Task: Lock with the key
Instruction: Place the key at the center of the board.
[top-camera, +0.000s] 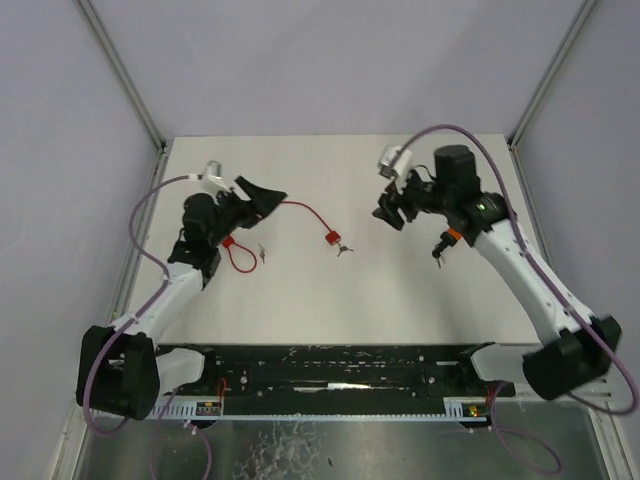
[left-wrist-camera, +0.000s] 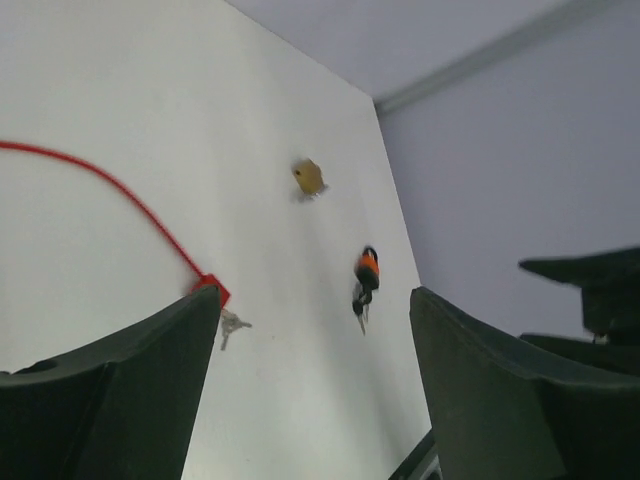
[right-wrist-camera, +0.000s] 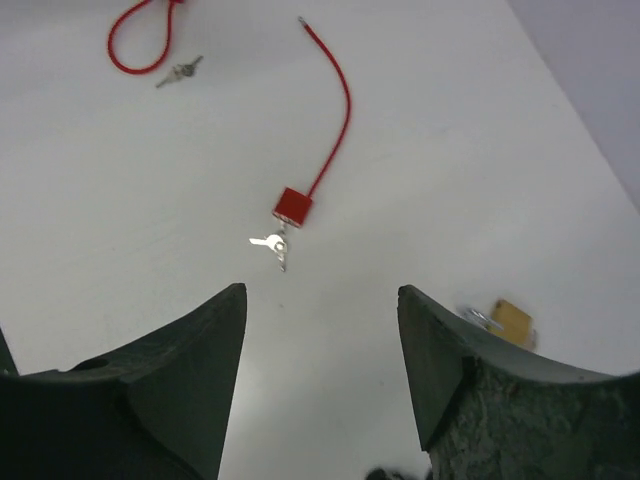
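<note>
A red cable lock has its square body (top-camera: 329, 237) (right-wrist-camera: 292, 206) lying mid-table with a silver key (right-wrist-camera: 272, 243) (left-wrist-camera: 232, 323) at its lower end. Its red cable (right-wrist-camera: 335, 110) (left-wrist-camera: 110, 190) curves away, and the bare free end lies loose by my left gripper (top-camera: 268, 197). That left gripper (left-wrist-camera: 315, 300) is open and holds nothing. My right gripper (top-camera: 391, 210) (right-wrist-camera: 320, 292) hovers right of the lock body, also open and empty.
A second red cable lock (top-camera: 236, 256) (right-wrist-camera: 140, 40) forms a loop at the left with a small key (top-camera: 263, 253) (right-wrist-camera: 178, 70) beside it. An orange-and-black padlock with keys (top-camera: 441, 247) (left-wrist-camera: 366, 272) lies at the right. A brass padlock (right-wrist-camera: 512, 320) (left-wrist-camera: 308, 177) sits by the right fingers.
</note>
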